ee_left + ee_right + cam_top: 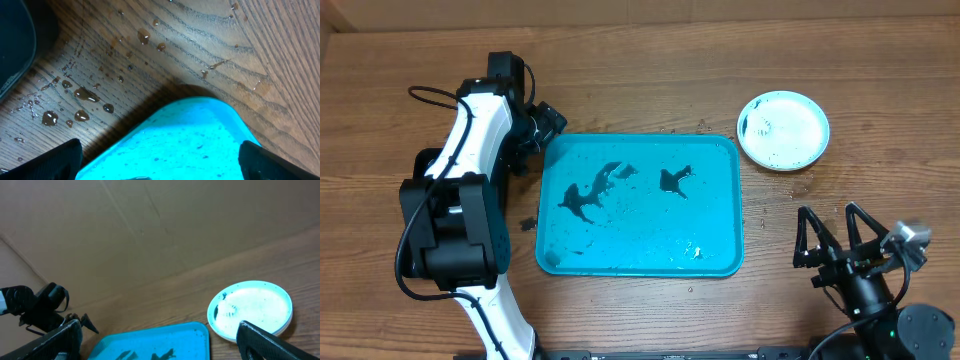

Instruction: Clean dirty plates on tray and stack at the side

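Note:
The turquoise tray [720,250] lies mid-table with black smears [585,195] and water on its floor; no plate stands on it. One round plate [783,130] with a light-blue rim and a speckled white centre sits on the wood to the tray's far right, also seen as the plate [252,307] in the right wrist view. My left gripper [544,135] hovers over the tray's far left corner [200,130], jaws wide and empty. Near the front right, my right gripper [828,222] stands open and empty, well short of the plate.
Water drops [82,95] and dark specks dot the wood beside the tray's far left corner. A dark rounded object [15,40] fills the top left of the left wrist view. A brown wall [150,230] rises behind the table.

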`<state>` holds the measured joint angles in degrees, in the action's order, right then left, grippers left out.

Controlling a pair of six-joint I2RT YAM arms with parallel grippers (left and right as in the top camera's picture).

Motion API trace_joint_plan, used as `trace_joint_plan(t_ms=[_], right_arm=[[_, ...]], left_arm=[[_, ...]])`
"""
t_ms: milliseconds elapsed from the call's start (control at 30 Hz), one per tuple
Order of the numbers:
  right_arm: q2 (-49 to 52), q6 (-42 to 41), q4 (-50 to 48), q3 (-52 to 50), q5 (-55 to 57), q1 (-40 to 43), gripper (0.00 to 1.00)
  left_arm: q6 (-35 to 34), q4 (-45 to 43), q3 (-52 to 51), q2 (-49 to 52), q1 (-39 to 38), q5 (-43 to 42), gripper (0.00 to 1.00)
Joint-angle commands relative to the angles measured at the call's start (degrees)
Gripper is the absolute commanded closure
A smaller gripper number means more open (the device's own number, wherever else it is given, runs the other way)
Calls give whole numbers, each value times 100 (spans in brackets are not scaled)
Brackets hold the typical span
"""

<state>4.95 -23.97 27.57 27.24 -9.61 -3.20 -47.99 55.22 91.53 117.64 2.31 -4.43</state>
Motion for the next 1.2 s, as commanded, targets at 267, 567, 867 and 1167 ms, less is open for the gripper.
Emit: trace_joint_plan(t_ms=[267,567,867,1167], right_arm=[[-479,22,-946,-1040,120,-48,0],[-479,22,-1650,-1556,125,-48,0],[-479,22,-2120,-1847,210,-48,0],[-479,22,-2957,-2291,210,-48,0]], left_arm=[[42,-2,-31,-120,28,57,0],[42,-2,-31,-120,28,57,0],[42,-2,-31,-120,31,57,0],[44,-2,-31,-120,28,57,0]])
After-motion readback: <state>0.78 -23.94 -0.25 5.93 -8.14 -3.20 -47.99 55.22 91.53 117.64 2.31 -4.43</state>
